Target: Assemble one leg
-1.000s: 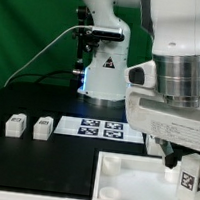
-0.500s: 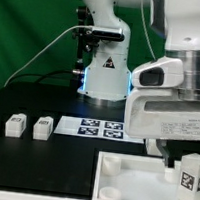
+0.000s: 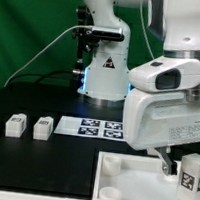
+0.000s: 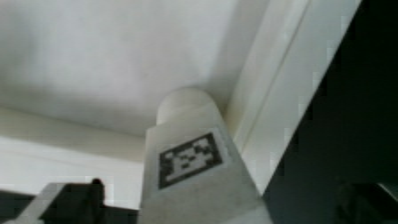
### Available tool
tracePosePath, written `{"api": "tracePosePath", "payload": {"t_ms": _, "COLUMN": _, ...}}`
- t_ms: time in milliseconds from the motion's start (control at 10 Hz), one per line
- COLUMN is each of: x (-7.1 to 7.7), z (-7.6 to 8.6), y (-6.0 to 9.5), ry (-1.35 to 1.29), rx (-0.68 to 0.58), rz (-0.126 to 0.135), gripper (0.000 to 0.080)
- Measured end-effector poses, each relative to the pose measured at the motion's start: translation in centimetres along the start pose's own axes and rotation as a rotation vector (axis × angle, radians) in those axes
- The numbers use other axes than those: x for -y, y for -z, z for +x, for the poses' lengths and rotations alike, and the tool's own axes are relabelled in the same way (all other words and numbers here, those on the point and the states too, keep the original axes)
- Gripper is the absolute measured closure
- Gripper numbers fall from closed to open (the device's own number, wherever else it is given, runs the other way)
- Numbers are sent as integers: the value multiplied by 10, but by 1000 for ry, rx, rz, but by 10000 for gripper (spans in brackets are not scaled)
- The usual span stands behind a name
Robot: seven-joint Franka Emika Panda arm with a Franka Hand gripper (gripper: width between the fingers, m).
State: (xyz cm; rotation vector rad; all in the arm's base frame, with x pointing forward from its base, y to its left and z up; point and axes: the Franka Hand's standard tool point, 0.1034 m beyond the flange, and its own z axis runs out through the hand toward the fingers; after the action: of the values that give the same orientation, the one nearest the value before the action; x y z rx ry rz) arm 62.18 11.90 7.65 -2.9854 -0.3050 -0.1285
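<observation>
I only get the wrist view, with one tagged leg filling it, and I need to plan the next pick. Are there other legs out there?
Observer: Yes, two more legs sit side by side on the black table, at the exterior view's left.
Operator: What lies between them and my leg?
Observer: The marker board, flat on the table.
Operator: And where does my leg stand?
Observer: Your leg stands upright at the white panel, near its corner at the exterior view's right.

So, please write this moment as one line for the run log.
hand: open, above panel | small white tagged plastic leg: upright on large white rimmed panel, not held | two spare legs: on table
</observation>
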Motion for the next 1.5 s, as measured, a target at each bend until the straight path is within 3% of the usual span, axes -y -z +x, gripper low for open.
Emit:
{"api": "tracePosePath", "payload": {"t_ms": 100, "x": 0, "z": 0, "y": 0, "ry": -47, "rx": 1, "rz": 1, "gripper": 379}}
{"api": "tracePosePath", "payload": {"t_ms": 200, "x": 0, "z": 0, "y": -1, "ry": -139, "rx": 1, "rz": 1, "gripper": 379}}
{"api": "tracePosePath", "payload": {"t_ms": 300, "x": -2, "z": -1, "y": -1, "ry": -255, "rx": 2, "rz": -2, "gripper": 501}}
{"api": "tracePosePath", "payload": {"t_ms": 500, "x": -2, "z": -1, "y": -1, "ry": -487, "rx": 3, "rz": 5, "gripper": 501}}
{"api": "tracePosePath", "payload": {"t_ms": 1000, "x": 4, "z": 11, "y": -5, "ry": -1527, "rx": 117, "rz": 41, "gripper": 502}}
{"api": "tracePosePath", "payload": {"t_ms": 1300, "x": -2, "z": 13, "y": -4, "ry": -1845, "rx": 140, "rz": 48, "gripper": 502}}
{"api": "tracePosePath", "payload": {"t_ms": 1500, "x": -1, "z": 12, "y": -5, "ry": -1852, "rx": 141, "rz": 45, "gripper": 503}}
